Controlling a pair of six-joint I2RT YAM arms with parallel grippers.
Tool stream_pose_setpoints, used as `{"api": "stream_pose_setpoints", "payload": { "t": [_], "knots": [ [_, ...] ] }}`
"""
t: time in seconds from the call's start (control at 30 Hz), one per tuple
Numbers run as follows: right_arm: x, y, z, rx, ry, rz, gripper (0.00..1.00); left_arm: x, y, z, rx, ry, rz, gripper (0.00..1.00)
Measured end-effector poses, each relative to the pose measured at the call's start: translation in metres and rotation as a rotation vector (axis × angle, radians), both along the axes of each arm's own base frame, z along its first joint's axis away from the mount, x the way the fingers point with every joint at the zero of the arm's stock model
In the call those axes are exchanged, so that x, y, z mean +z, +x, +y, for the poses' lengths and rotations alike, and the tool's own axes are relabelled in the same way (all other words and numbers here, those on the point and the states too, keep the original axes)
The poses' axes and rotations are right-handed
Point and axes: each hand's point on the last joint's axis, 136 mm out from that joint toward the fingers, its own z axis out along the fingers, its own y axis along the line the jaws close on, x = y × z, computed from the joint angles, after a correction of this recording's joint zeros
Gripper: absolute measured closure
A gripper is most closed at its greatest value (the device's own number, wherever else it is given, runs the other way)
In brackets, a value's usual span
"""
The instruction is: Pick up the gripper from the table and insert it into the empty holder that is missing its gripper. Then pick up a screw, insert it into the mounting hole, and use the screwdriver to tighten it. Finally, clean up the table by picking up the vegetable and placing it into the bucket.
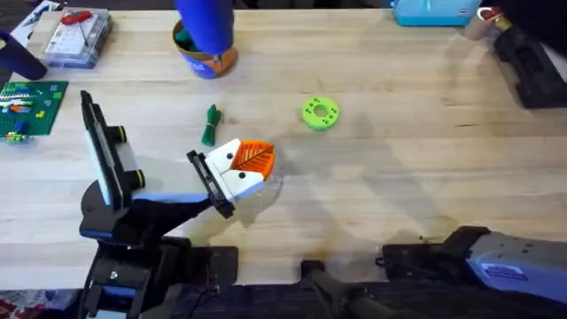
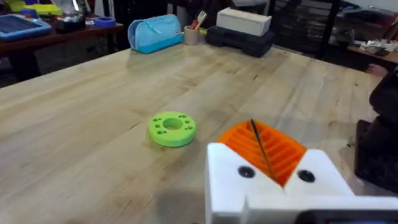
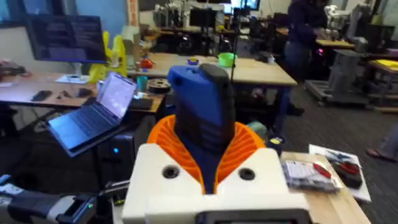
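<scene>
My left arm reaches in from the left, ending in a black wrist mount. On that mount sits my white left gripper (image 1: 244, 164) with orange pads, pointing toward the table's middle. The left wrist view looks over these same fingers; this left gripper (image 2: 258, 140) is shut, pads together with only a thin dark line between them. My right gripper (image 3: 205, 146) is shut on the blue screwdriver (image 3: 202, 99). A blue cylinder (image 1: 205, 25) rises over the orange-yellow bucket (image 1: 208, 60) at the back. The green vegetable (image 1: 211, 124) lies on the table between bucket and left arm.
A lime-green disc (image 1: 320, 113) with holes lies mid-table, just ahead of my left gripper. A clear box (image 1: 75, 37) with a red-handled tool and a green brick plate (image 1: 31, 105) sit at the back left. A blue pouch (image 1: 432, 11) and a black case (image 1: 532, 66) sit at the back right.
</scene>
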Motion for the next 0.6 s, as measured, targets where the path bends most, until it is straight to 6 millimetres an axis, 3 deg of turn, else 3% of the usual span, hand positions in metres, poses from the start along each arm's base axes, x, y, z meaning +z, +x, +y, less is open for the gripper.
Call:
{"api": "stream_pose_setpoints", "payload": {
  "t": [0.1, 0.33, 0.6],
  "knots": [
    [-0.011, 0.005, -0.003, -0.022, -0.056, 0.023, 0.956, 0.000, 0.000, 0.000, 0.000, 0.000, 0.000, 0.988],
    [-0.100, 0.024, -0.012, -0.130, -0.353, 0.165, 0.955, 0.000, 0.000, 0.000, 0.000, 0.000, 0.000, 0.988],
    [-0.179, 0.069, -0.069, -0.441, -0.713, 0.129, 0.955, 0.000, 0.000, 0.000, 0.000, 0.000, 0.000, 0.988]
  ]
}}
